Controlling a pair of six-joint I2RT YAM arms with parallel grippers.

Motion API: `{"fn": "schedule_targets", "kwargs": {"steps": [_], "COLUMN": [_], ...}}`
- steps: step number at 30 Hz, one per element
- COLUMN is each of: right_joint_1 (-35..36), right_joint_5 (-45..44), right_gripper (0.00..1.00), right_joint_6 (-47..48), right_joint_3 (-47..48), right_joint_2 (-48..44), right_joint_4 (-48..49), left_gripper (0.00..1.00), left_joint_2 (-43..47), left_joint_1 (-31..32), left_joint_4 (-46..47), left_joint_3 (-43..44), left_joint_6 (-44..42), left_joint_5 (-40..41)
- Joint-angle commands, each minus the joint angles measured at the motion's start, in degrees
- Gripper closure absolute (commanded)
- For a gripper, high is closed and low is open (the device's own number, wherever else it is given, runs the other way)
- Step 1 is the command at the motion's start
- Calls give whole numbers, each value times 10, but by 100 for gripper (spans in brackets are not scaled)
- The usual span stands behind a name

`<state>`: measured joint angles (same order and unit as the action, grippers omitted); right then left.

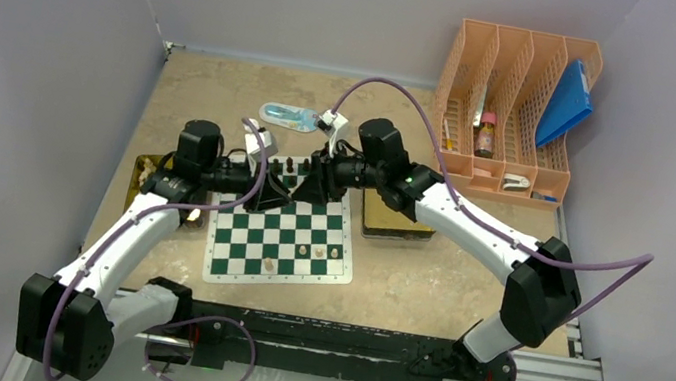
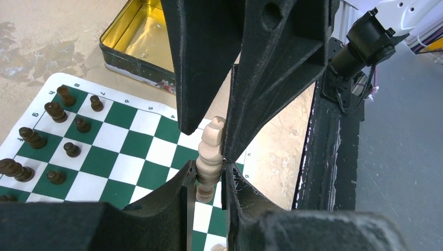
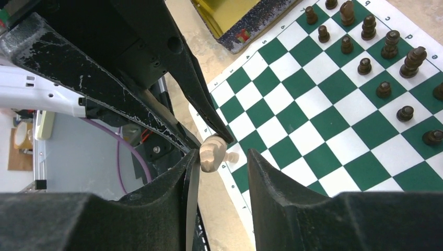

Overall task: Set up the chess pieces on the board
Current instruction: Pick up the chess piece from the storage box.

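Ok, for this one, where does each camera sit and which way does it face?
Top external: fixed above and behind the bases, looking down on the board; the left arm and right arm show in full.
Left wrist: on the left arm, looking down past the left fingers, shut on a cream chess piece, toward a gold tin.
Right wrist: on the right arm, looking past the right fingers, open, across the dark pieces.
Shared: both wrist views show the cream chess piece and the opposing fingers.
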<state>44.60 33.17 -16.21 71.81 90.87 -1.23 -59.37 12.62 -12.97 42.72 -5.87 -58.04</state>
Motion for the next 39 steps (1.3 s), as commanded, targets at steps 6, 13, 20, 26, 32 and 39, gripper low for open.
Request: {"fn": "schedule_targets", "kwargs": {"steps": [6, 13, 20, 26, 32, 39], "right_joint_1": [-2, -3, -6, -16, -23, -24], "right_joint_5": [17, 18, 6, -19, -41, -69], "right_gripper": [62, 68, 100, 100, 100, 100], "right_joint_6": [-5, 5, 3, -56, -111, -240], "right_joint_3": [15, 6, -8, -54, -95, -188], "right_joint_2": [-7, -19, -23, -63, -102, -174], "right_joint_4": [7, 5, 10, 102, 175, 367], "left_gripper": [95, 96, 72, 43, 35, 48], "left_joint_2": [5, 5, 9, 25, 7, 29], "left_joint_1": [16, 17, 18, 17, 17, 17], "left_joint_4": [0, -1, 12, 26, -58, 92], "left_joint_3": [0, 0, 16, 66, 181, 124], "left_joint_6": [-50, -59, -19, 83, 261, 534], "left_joint_5": [-27, -25, -4, 52, 183, 78]}}
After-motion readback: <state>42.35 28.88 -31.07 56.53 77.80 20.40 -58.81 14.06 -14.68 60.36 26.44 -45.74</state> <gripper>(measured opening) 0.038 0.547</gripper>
